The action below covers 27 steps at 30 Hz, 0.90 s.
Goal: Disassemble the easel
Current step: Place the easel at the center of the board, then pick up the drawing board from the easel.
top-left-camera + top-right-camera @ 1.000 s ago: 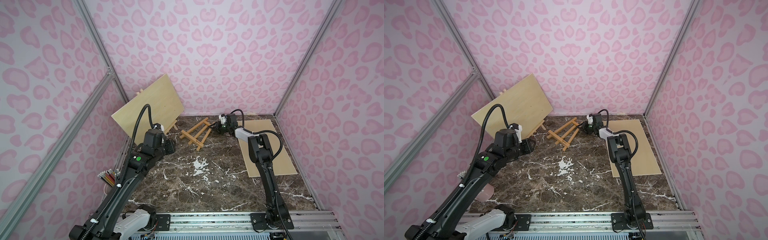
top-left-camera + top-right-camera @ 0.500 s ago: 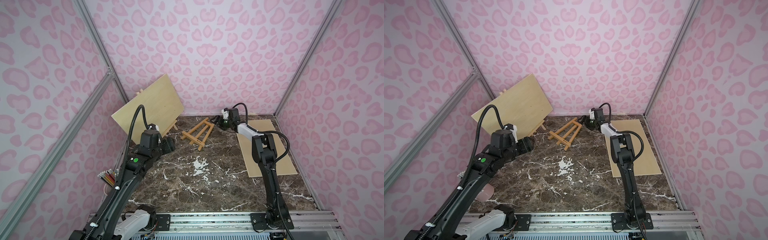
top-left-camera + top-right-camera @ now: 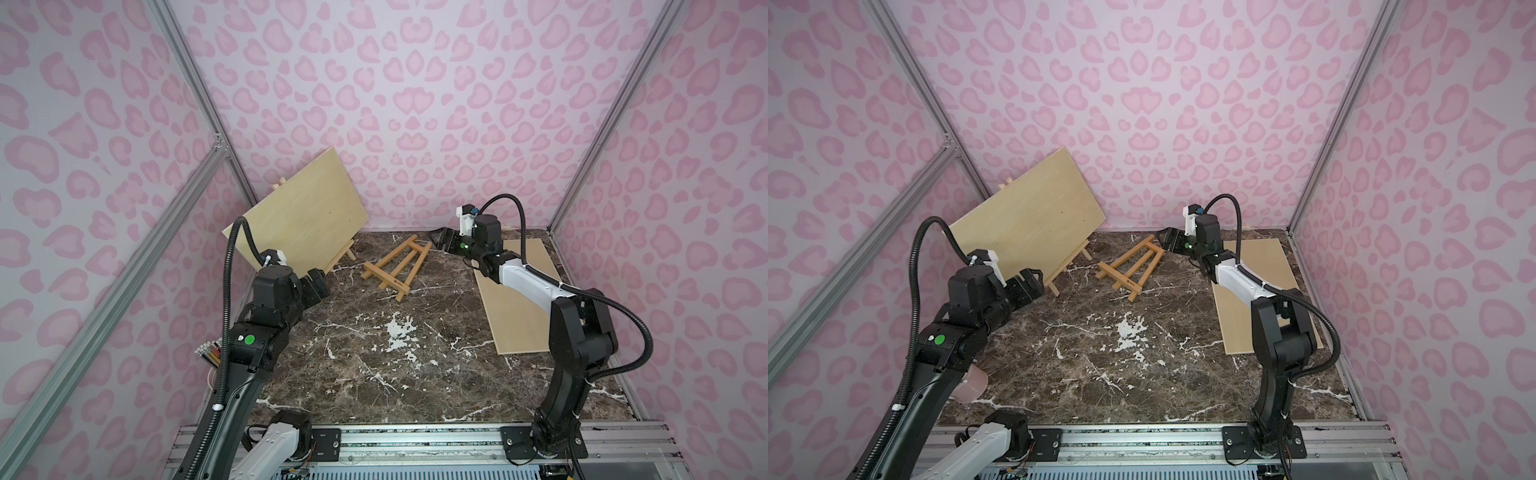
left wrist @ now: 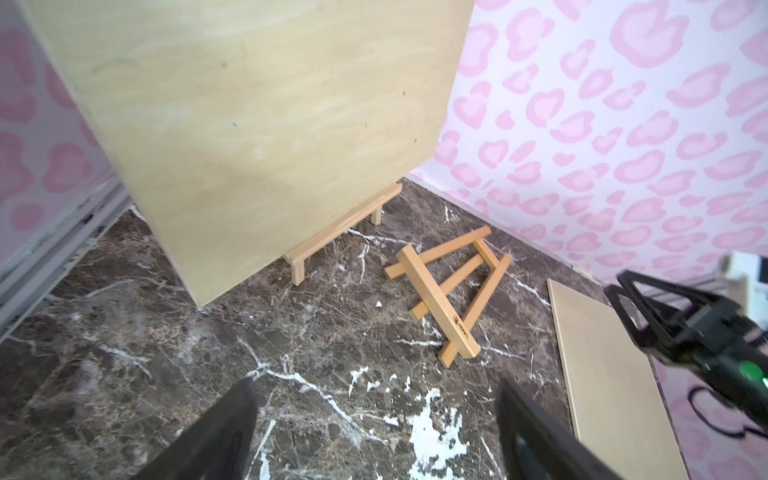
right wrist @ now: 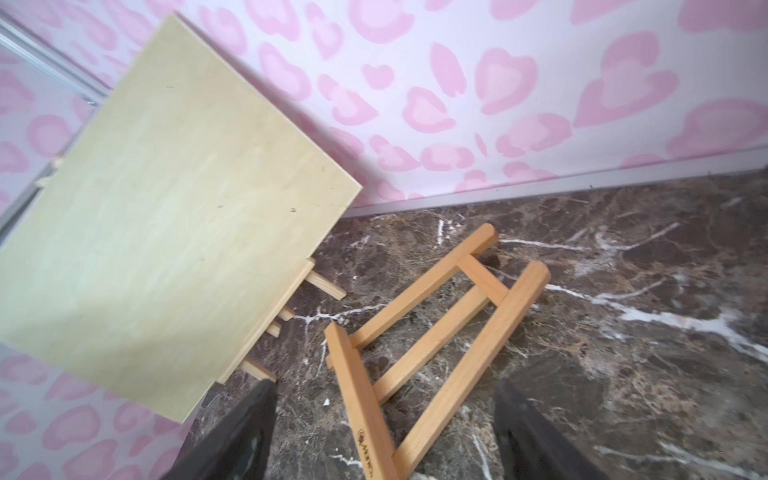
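My left gripper (image 3: 319,279), spread and empty, faces the board (image 3: 299,216) propped on the upright easel (image 4: 345,225) — likely my next grab — while my right gripper (image 3: 440,241), spread too, hovers by the folded easel (image 5: 359,403) lying flat.

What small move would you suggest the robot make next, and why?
Probably ease the open left gripper toward the near edge of the upright board: that board rests on the standing easel, whereas the other easel and the other board lie flat, and the right gripper, also open, is farther away.
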{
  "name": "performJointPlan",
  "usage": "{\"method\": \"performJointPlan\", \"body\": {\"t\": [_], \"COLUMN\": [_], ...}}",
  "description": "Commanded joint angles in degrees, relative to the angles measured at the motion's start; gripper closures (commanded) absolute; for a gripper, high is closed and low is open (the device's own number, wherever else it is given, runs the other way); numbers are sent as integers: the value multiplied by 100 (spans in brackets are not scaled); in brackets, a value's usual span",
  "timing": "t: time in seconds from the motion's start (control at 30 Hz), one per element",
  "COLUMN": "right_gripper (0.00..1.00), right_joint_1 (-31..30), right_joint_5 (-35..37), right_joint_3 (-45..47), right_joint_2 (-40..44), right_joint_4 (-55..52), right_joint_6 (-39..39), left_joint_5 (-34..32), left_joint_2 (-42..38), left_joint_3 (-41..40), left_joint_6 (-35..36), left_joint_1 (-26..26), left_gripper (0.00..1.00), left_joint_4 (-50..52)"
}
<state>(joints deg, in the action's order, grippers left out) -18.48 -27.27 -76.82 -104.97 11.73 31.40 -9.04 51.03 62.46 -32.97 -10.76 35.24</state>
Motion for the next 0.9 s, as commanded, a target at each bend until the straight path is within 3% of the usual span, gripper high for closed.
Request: {"method": "performJointPlan", "body": {"t": [0.0, 0.17, 0.43, 0.63, 0.7, 0.8, 0.87], "right_gripper": [18, 18, 19, 19, 19, 20, 20], "right_joint_1": [-189, -718, -1831, -2582, -2617, -2617, -2621], "right_joint_5": [-69, 23, 463, 1077, 1100, 1033, 944], "right_joint_3": [814, 2053, 3564, 4288, 4434, 4519, 4559], "right_joint_2": [547, 1380, 2346, 2605, 2579, 2553, 2543], "right_joint_4": [1141, 1918, 2524, 2843, 3008, 3154, 3227], "right_joint_6": [-351, -597, -1030, -1327, -1360, -1346, -1382], "left_joint_5": [-260, -528, 799, 622, 1066, 2229, 2354], "left_joint_2": [-17, 157, 1208, 1476, 1601, 1924, 2049], "left_joint_3": [257, 803, 1833, 1750, 1622, 1429, 1359], "left_joint_6": [-47, 174, 599, 693, 575, 356, 443], "left_joint_1": [197, 558, 1553, 2630, 3086, 3657, 3765], "left_gripper": [9, 3, 3, 3, 4, 6, 6], "left_joint_4": [-185, -310, -109, -272, -502, -1010, -1141]}}
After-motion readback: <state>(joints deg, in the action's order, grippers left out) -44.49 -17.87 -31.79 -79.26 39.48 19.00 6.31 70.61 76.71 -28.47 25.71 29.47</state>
